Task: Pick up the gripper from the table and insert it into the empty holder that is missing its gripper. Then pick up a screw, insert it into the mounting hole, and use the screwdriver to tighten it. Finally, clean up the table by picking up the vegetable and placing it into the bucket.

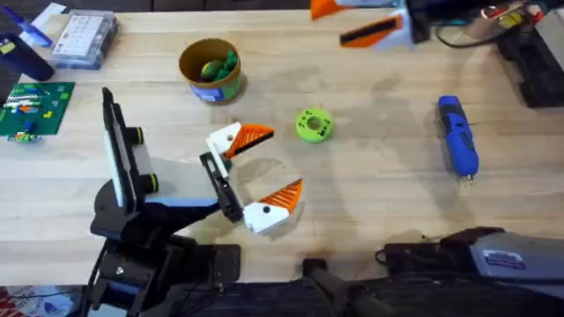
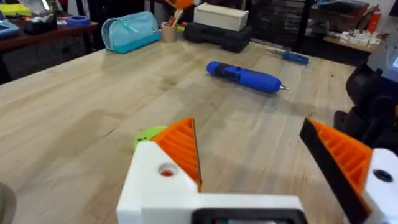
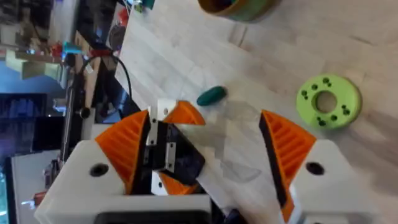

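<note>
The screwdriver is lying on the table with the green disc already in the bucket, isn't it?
Not quite: the screwdriver does lie on the table, but the overhead view shows the green disc still on the table, beside the bucket.

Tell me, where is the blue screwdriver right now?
In the overhead view the blue screwdriver lies flat on the table's right side, tip toward the robot, well right of the lime-green disc.
</note>
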Motion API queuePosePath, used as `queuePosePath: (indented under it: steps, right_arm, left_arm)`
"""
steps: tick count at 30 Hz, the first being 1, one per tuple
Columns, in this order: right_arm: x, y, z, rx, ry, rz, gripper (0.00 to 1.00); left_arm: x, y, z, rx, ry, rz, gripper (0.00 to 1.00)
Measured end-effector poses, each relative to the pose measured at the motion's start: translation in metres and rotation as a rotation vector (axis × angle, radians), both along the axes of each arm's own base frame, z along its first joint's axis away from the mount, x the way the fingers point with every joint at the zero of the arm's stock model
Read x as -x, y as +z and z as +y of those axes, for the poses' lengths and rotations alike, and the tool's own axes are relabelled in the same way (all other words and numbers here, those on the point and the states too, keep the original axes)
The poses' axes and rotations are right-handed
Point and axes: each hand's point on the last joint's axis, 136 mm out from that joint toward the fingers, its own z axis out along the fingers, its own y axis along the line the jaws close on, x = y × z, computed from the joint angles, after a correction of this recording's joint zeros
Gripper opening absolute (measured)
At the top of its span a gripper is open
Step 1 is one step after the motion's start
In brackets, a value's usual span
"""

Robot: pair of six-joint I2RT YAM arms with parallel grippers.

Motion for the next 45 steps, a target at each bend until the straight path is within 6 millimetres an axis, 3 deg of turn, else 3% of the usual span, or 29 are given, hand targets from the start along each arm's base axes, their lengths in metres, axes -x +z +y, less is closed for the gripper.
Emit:
queuePosePath:
  steps: [1,6,9,10,11,15,19,26,35,45]
  right_arm:
    - [0.023,-0.007,-0.008,0.036,0.028,0.055,0.996]
    - [0.053,-0.027,-0.009,0.031,0.099,0.154,0.996]
    - [0.066,-0.05,-0.008,-0.01,0.132,0.223,0.996]
    - [0.069,-0.058,-0.007,-0.024,0.137,0.244,0.996]
    - [0.066,-0.08,-0.003,-0.07,0.149,0.238,0.995]
    - [0.06,-0.106,0.014,-0.124,0.154,0.252,0.995]
    - [0.068,-0.124,0.041,-0.182,0.222,0.309,0.995]
    - [0.073,-0.129,0.08,-0.324,0.368,0.393,0.993]
    - [0.075,-0.127,0.087,-0.385,0.411,0.484,0.891]
    - [0.085,-0.125,0.1,-0.401,0.468,0.512,0.638]
  left_arm:
    - [0.0,0.0,0.0,0.0,0.0,0.0,0.993]
    - [0.0,0.0,0.0,0.0,0.0,0.0,0.993]
    - [0.0,0.0,0.0,0.0,0.0,0.0,0.993]
    - [0.0,0.0,0.0,0.0,0.0,0.001,0.993]
    - [0.0,0.0,0.0,0.0,0.0,0.001,0.993]
    - [0.0,0.0,0.0,0.0,0.0,0.001,0.993]
    - [0.0,0.0,0.0,0.0,0.0,0.001,0.993]
    - [0.0,0.0,0.0,0.0,0.0,0.0,0.993]
    - [0.0,0.0,0.0,0.0,0.0,0.0,0.993]
    - [0.0,0.0,0.0,0.0,0.0,0.0,0.993]
